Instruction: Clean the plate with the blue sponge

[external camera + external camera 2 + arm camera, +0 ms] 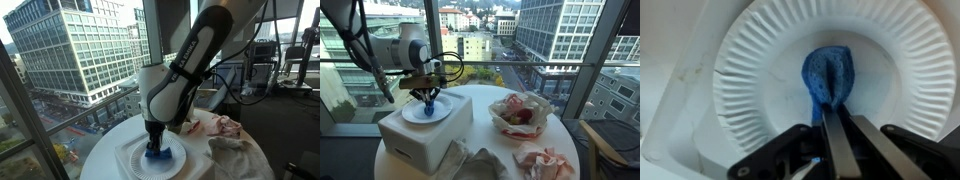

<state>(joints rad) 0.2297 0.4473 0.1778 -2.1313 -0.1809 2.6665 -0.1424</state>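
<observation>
Tall windows with city blocks beyond stand behind a round white bench (pixel 485 95). On it sits a white box (pixel 415 140) with soft corners, and on the box lies a round paper plate (pixel 750 50) with a fluted rim and a smooth centre. The tool (pixel 830 112) hangs over the plate's middle, its flat fingers (pixel 845 150) pressed nearly together and pinching the middle of the blue sponge (pixel 828 72). The sponge, wrinkled and lumpy, rests on the plate. Crumpled pale wrappers (pixel 520 112) lie on the bench, apart from the box.
</observation>
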